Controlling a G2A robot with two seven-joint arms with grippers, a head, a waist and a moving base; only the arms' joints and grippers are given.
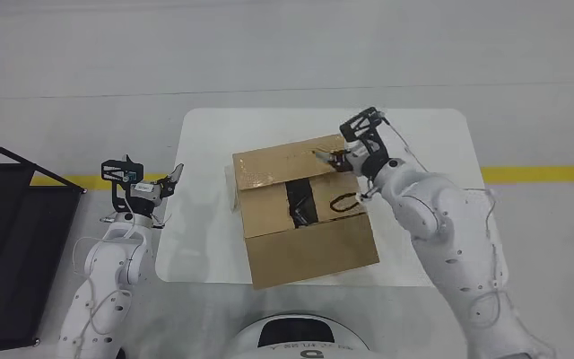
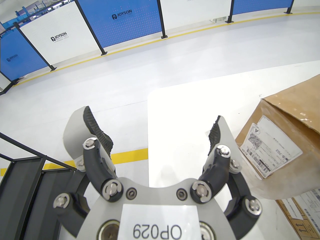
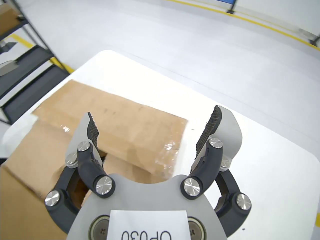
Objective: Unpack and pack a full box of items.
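The box [image 1: 305, 211] hides its contents in a dark gap between parted brown cardboard flaps, centred on the table [image 1: 430, 135]. My right gripper [image 3: 153, 128] hangs over its far flap and my left gripper [image 2: 152, 131] at the table's edge, both spread wide, holding nothing.

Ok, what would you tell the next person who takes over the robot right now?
Left tool open, empty, at the white table's left edge, apart from the cardboard box.
Right tool open, empty, over the right end of the box's far flap.
Box mid-table, top flaps partly open, dark items showing in the gap.
Done: nothing unpacked yet.
Left to do: open fully, unpack, repack.
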